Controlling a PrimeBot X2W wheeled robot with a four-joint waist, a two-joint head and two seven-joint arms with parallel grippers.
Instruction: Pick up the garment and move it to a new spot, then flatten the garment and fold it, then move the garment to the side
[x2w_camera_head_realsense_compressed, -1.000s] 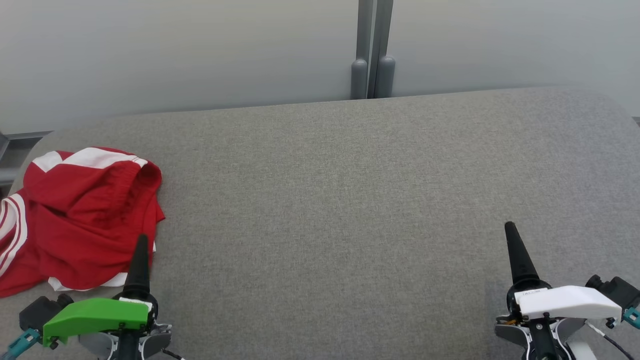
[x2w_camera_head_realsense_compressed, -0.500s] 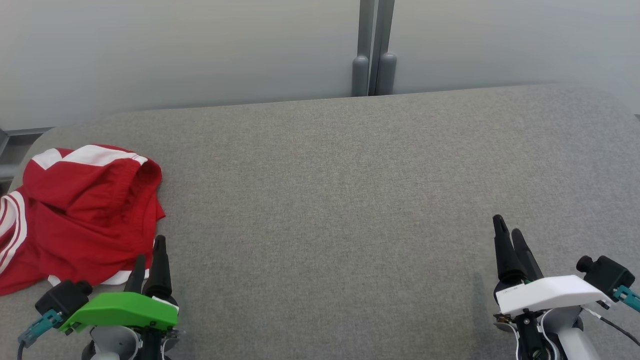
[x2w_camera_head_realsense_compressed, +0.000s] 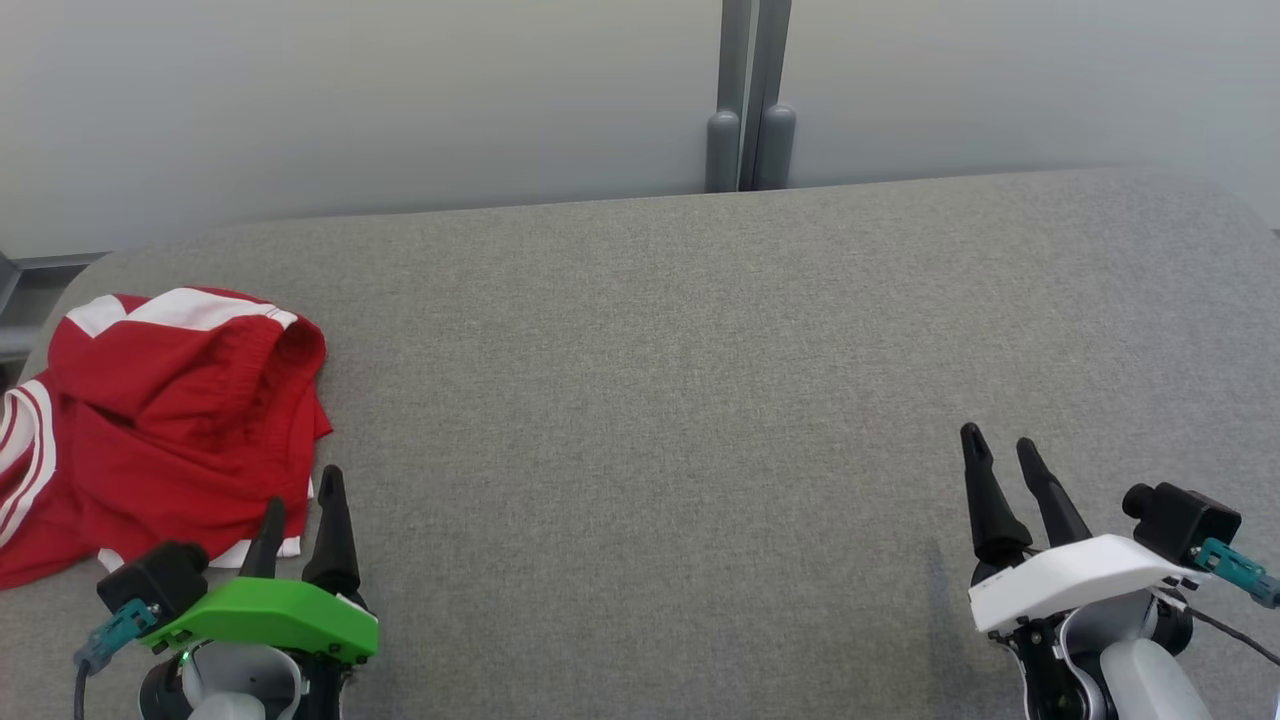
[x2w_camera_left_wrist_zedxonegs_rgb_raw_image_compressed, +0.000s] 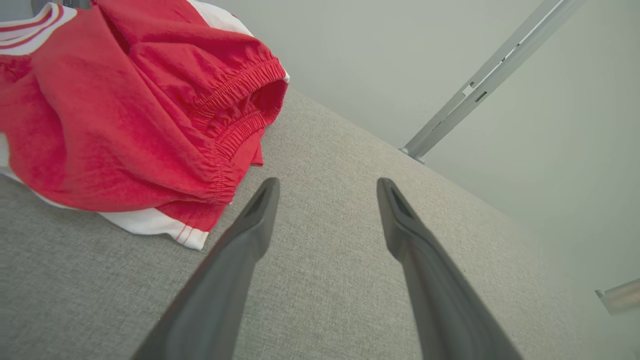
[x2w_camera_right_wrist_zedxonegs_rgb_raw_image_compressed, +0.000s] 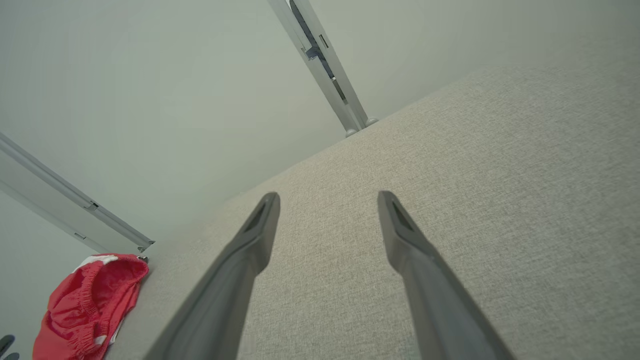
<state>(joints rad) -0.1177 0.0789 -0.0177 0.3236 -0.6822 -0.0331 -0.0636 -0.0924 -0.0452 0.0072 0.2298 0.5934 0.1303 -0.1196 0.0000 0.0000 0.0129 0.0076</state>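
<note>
Lying crumpled at the frame's left edge, the garment (x2w_camera_head_realsense_compressed: 160, 420) is untouched; left gripper (x2w_camera_head_realsense_compressed: 302, 492) just beside it and right gripper (x2w_camera_head_realsense_compressed: 998, 440), lower right, gape empty.

Garment (x2w_camera_head_realsense_compressed: 160, 420) left on table (x2w_camera_head_realsense_compressed: 650, 400), left hand (x2w_camera_head_realsense_compressed: 302, 488) beside

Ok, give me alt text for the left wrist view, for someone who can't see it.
A crumpled pair of red shorts with white trim lies at the upper left on a grey fabric surface, close beside the left end effector. The end effector is open and empty over bare fabric, with a pale wall and a metal post behind.
</note>
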